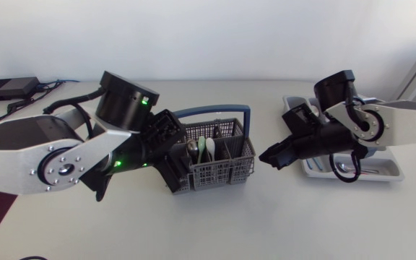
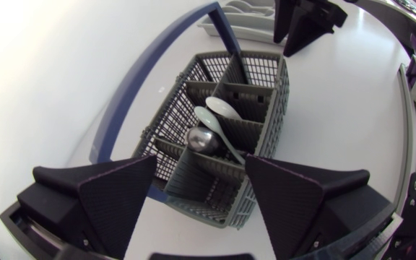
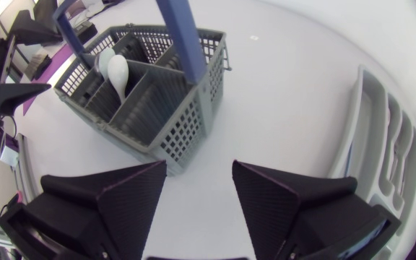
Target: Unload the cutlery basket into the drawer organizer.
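Spoons [image 2: 219,110]: bowls up in cutlery basket [image 2: 281,87], just ahead of left tool [image 2: 201,172]
Left tool: spread, empty, nearer
Right tool [image 3: 199,175]: spread, empty

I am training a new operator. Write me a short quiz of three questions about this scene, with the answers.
1. True or false: the left hand is shut on a spoon.
2. The right hand hangs over: A) bare table between the cutlery basket and the drawer organizer, B) the basket, C) the organizer.
3. Fill in: the basket's handle is ____ in colour.
Key: 1 false, it is open, and the spoons stand in the basket; 2 A; 3 blue.
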